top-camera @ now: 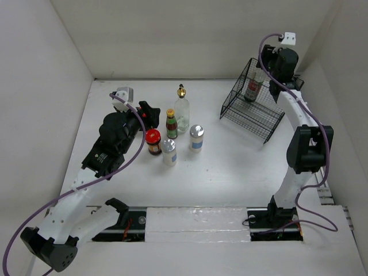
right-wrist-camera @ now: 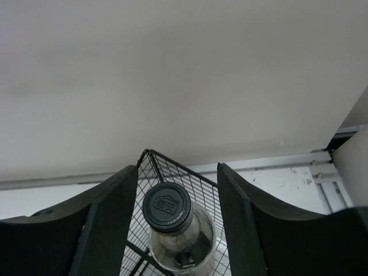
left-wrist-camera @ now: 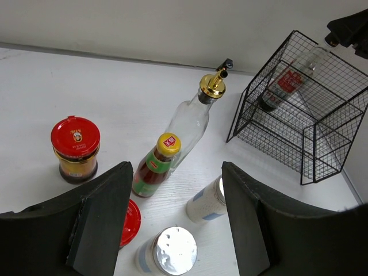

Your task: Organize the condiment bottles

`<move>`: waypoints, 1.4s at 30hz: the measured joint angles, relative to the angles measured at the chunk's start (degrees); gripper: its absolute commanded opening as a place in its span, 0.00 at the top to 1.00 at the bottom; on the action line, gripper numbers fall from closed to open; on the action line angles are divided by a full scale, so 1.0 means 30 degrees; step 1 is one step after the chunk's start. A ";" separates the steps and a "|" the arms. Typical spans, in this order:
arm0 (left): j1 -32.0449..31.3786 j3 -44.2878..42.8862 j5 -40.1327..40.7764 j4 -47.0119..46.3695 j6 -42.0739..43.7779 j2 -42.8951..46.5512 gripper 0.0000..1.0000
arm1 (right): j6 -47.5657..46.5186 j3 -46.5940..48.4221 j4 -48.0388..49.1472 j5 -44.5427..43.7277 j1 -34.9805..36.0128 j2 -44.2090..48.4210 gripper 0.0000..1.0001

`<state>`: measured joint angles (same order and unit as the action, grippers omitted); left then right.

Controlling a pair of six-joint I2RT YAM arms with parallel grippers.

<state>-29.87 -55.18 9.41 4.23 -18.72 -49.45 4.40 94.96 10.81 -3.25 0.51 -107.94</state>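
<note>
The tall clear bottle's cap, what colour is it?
Gold cap, best seen in the left wrist view.

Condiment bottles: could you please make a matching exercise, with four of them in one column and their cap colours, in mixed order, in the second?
Column one
1. clear glass bottle
2. dark sauce bottle
3. tilted bottle in the wire basket
4. squat jar

Column two
A. red
B. black
C. gold
D. yellow

Pairs: 1-C, 2-D, 3-B, 4-A
</note>
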 measured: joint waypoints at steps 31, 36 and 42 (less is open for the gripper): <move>0.0000 0.0138 0.1355 -0.0044 -0.0291 0.0561 0.41 | -0.3053 -0.4488 -0.1909 1.0615 0.8488 0.4328 0.30; 0.0000 0.0138 0.1428 -0.0051 -0.0321 0.0809 0.41 | -0.3519 -0.4393 -0.1931 1.1154 0.8867 0.3752 0.29; 0.0000 0.0138 0.1392 -0.0044 -0.0321 0.0809 0.41 | -0.3636 -0.3774 -0.1894 1.1081 0.9566 0.2113 0.29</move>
<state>-29.87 -54.76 13.58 4.10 -19.68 -47.03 -6.50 83.64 5.13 30.00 29.21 -101.60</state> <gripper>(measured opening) 0.588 0.707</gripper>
